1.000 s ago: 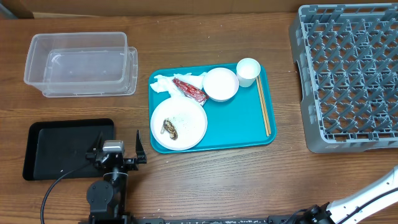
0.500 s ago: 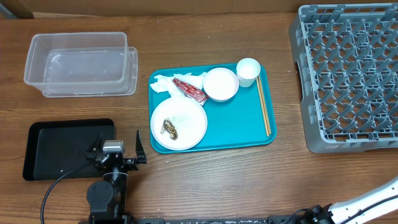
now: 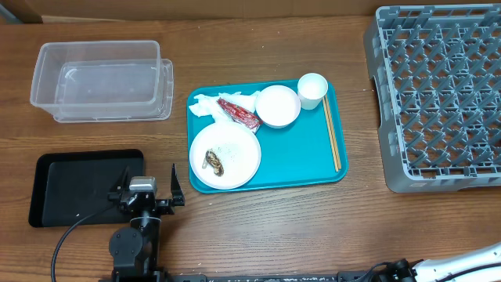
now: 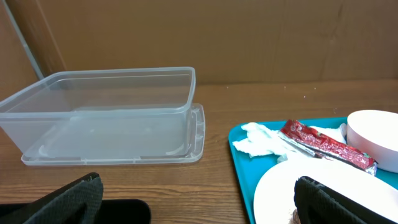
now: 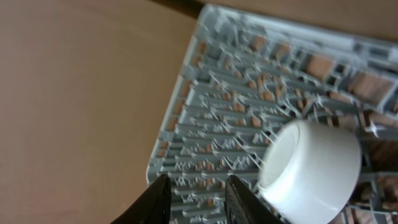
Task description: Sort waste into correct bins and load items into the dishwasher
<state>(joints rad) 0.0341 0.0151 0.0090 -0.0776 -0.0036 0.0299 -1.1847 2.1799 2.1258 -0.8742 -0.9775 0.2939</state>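
- Left claw (image 3: 149, 186): wide, empty, beside shallow black rectangular tray (image 3: 47, 211).
- Right claw (image 5: 198, 185): slightly parted, empty, facing large grey plastic dish rack (image 5: 205, 124); one white bowl (image 5: 311, 165) racked.
- Pending on flat teal tray (image 3: 305, 160): round white plate (image 3: 239, 153), brown scrap (image 3: 213, 161), second white bowl (image 3: 278, 106), white cup (image 3: 311, 88), wooden chopsticks (image 3: 333, 133), white napkin (image 3: 203, 106), red wrapper (image 3: 237, 113).

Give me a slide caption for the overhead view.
Teal tray holding plate, bowl, cup, chopsticks and waste, flanked by clear tub, black tray and grey rack; left pincer open.
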